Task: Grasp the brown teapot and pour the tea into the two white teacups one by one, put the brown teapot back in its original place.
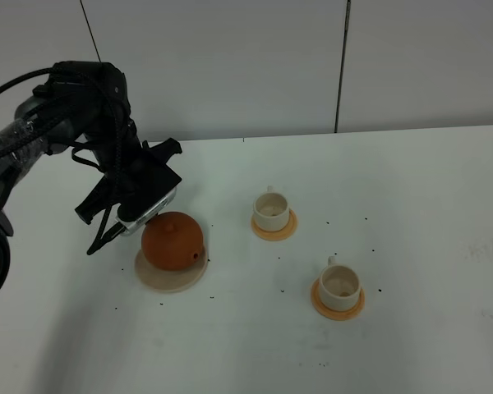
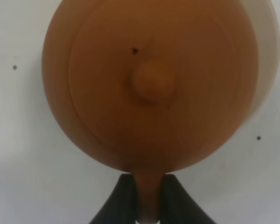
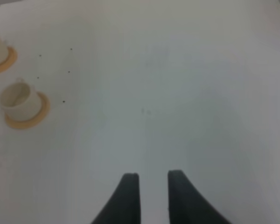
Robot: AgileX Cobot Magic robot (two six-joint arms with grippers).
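My left claw [image 2: 147, 181] is clamped on the handle of the brown teapot [image 2: 149, 84], which is held just ahead of its fingertips above the beige coaster [image 1: 160, 281], with the two white teacups [image 1: 271, 211] [image 1: 340, 283] well beyond on the bench [image 1: 419, 197], while my right claw [image 3: 149, 179] hangs slightly parted and empty.

The left arm [image 1: 66, 123] reaches in from the left side and bends downward at the wrist. The left pincer [image 2: 148, 184] is clamped tight on the handle of the brown teapot [image 2: 107, 93]. The right pincer [image 3: 149, 179] points more forward than down, its dark fingers [image 3: 129, 186] slightly parted and empty.
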